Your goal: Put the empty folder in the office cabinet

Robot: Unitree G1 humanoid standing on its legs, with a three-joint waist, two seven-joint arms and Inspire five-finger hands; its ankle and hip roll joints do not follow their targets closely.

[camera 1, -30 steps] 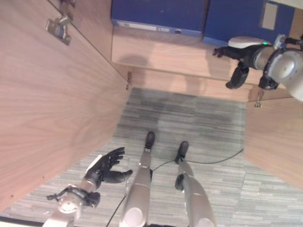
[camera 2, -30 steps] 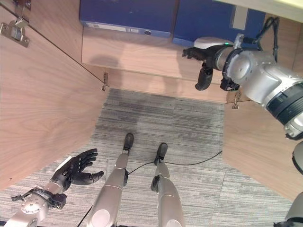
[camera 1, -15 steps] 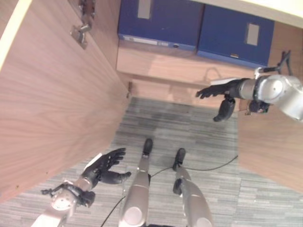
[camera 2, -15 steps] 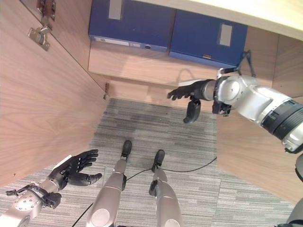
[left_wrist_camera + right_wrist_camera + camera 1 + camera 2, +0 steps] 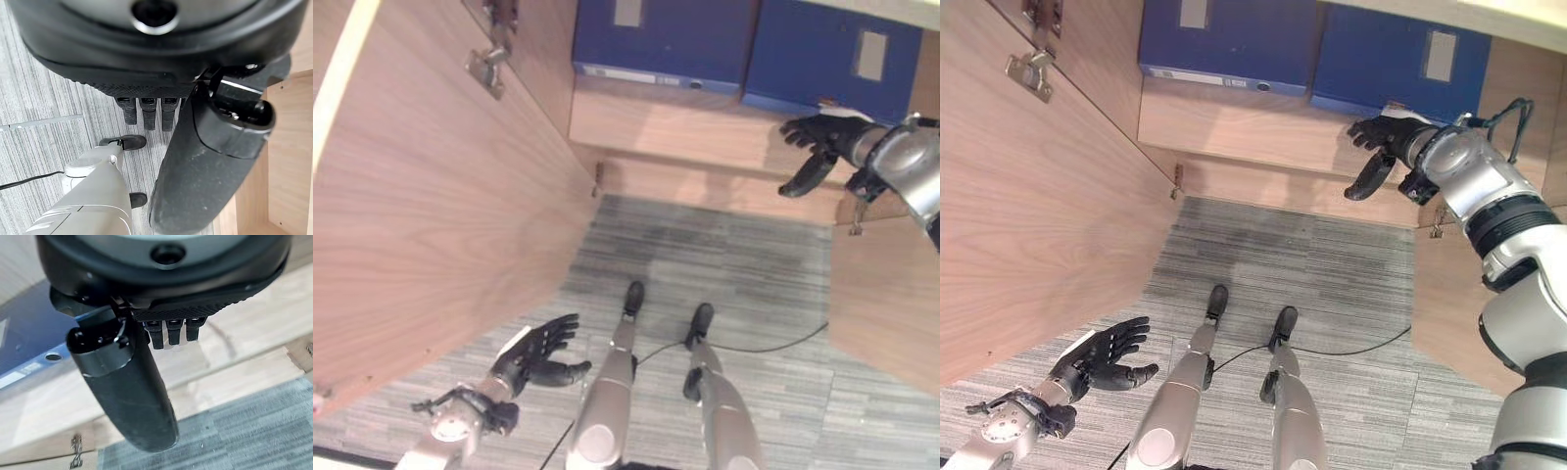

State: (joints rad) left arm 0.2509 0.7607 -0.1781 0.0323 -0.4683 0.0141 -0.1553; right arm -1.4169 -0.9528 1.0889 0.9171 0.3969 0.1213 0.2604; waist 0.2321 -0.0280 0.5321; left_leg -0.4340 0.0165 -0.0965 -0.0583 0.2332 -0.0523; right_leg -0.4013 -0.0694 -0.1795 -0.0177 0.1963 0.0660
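Two blue folders stand side by side on the cabinet shelf (image 5: 685,117), the left folder (image 5: 656,39) and the right folder (image 5: 842,59). My right hand (image 5: 818,137) is open just below the right folder's lower edge, over the shelf's right end, fingers spread and holding nothing. Whether it touches the folder I cannot tell. The right wrist view shows its thumb (image 5: 122,382) straight, with a blue folder (image 5: 29,333) and the shelf beyond. My left hand (image 5: 533,352) hangs open and empty low at the left, over the carpet.
The open left cabinet door (image 5: 421,196) stands close along the left, with a metal hinge (image 5: 487,64) near its top. The right door (image 5: 886,294) stands open at the right. Grey striped carpet (image 5: 705,255) lies between them.
My right hand has turned, near the right folder's lower edge. The camera has shifted a little. The left hand has stayed put.
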